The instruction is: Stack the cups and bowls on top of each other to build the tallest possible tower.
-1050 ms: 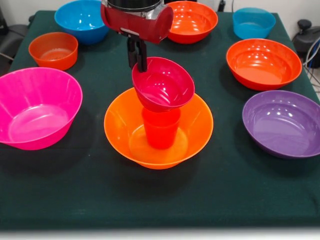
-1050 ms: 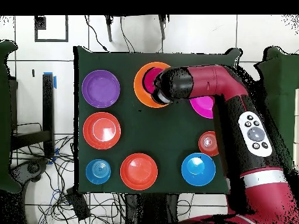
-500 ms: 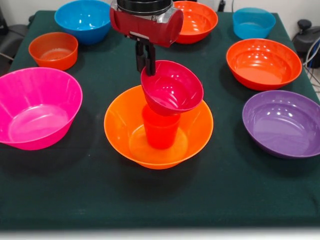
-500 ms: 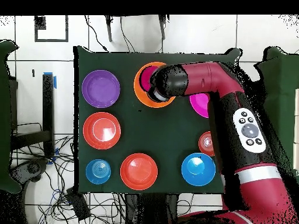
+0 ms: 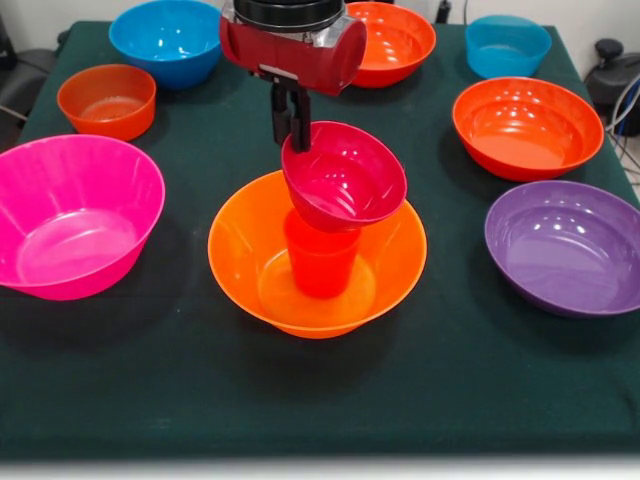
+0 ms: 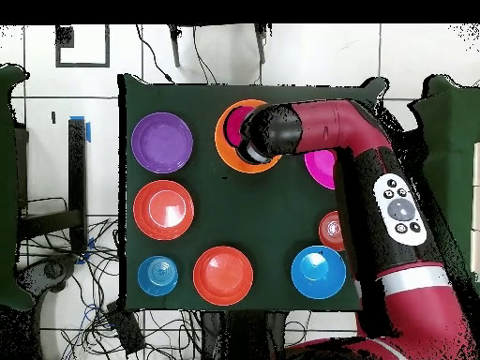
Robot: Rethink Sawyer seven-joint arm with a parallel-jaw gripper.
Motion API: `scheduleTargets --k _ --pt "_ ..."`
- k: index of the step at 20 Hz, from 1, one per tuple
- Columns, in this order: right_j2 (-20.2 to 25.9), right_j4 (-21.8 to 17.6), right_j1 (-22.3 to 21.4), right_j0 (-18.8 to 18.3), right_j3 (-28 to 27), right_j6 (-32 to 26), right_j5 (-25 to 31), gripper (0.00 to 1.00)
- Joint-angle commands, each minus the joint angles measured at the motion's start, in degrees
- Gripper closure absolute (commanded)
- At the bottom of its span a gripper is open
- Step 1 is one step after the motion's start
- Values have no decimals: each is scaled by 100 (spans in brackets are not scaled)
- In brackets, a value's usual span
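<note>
Tilting magenta bowl (image 5: 344, 186) atop tumbler (image 5: 322, 258)

Likely a lab: floor cables (image 6: 103, 319), robot arm (image 6: 375, 178).

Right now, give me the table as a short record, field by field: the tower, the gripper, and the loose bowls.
tower base: large yellow-orange bowl
middle: orange-red tumbler standing upright in the base
top: small magenta bowl on the tumbler, tilted toward the camera
gripper: gripper pinching the magenta bowl's far rim
loose bowls: large pink bowl, purple bowl, two orange-red bowls, two blue bowls, small orange bowl
surface: dark green cloth
</note>
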Motion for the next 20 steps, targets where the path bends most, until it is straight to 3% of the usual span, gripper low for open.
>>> scheduleTargets --k 1,20 --pt "108 -229 163 29 -277 -1926 632 100" --pt "25 -118 152 44 -285 -1986 643 100"
